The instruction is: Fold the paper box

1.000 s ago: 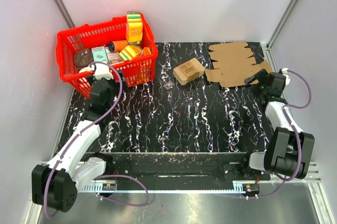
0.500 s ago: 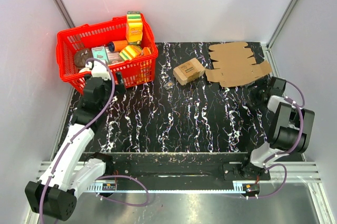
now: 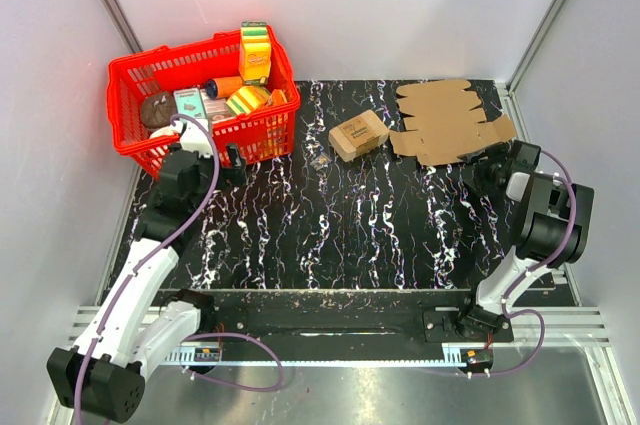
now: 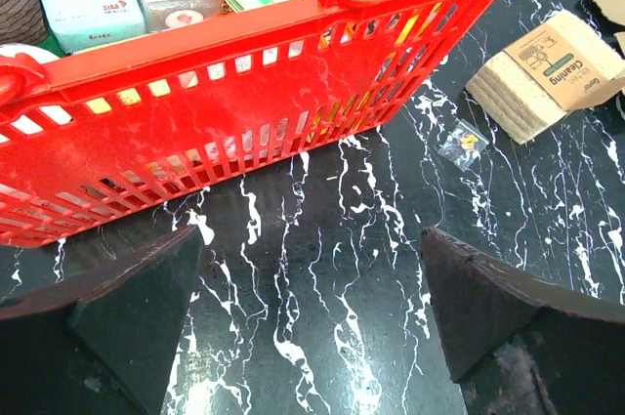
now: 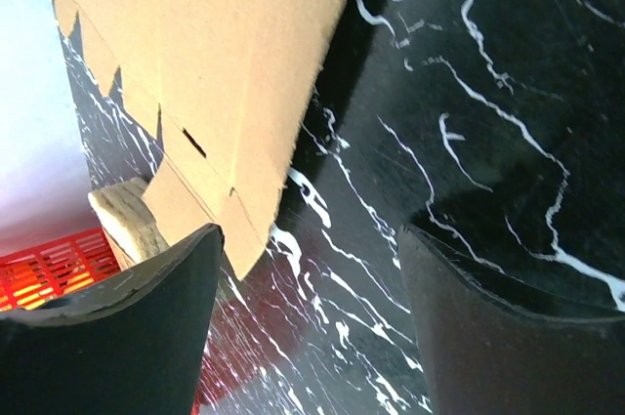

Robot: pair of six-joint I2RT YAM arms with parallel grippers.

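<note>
The left wrist view and the top external view showed print on the small box (image 4: 547,68). The paper box (image 3: 450,123) lay flat and unfolded at 1 o'clock; left claw (image 4: 308,269) and right claw (image 5: 311,249) were spread.

The left arm (image 3: 140,275) rises from its base at the near left corner of the worktop (image 3: 350,235) and stretches forward along the left edge, with its wrist high. The left gripper (image 4: 312,327) hangs high above the surface, jaws spread wide with nothing between them. The right arm (image 3: 545,230) is folded tightly by the right edge, elbow raised. The right gripper (image 5: 308,327) sits low near the far right corner, its fingers (image 5: 107,337) apart and holding nothing.
</note>
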